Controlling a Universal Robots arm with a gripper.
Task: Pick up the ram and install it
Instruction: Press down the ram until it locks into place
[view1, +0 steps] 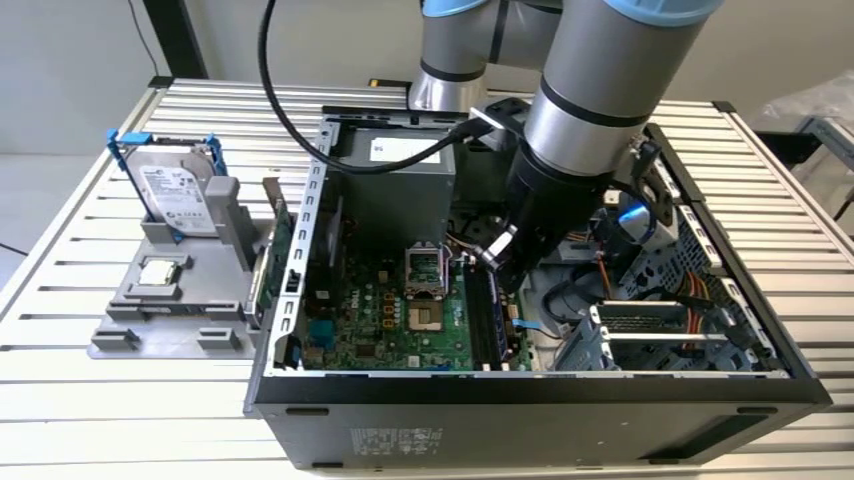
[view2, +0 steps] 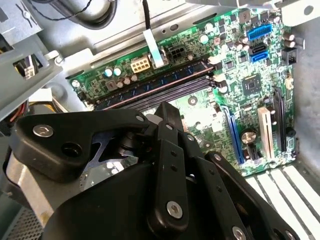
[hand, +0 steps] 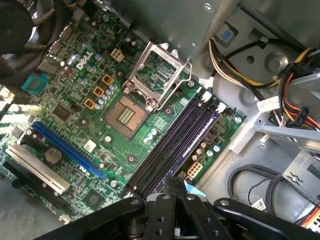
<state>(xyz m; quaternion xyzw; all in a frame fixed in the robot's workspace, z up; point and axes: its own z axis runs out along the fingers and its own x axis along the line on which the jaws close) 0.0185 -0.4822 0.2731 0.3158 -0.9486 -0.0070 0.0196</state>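
Observation:
The ram, a long dark stick with a row of small bluish chips, stands in the black motherboard slot farthest from the processor socket. In the exterior view it runs along the board's right side. My gripper is down inside the open computer case, just over the row of slots. Its black fingers are drawn together with nothing showing between them. In the first wrist view the gripper sits over one end of the slots, and in the exterior view it hangs above their far end.
The case walls and a silver power supply box hem the arm in. Cable bundles and a drive cage lie beside the slots. On the table at the exterior view's left, a grey fixture holds a hard drive and a processor chip.

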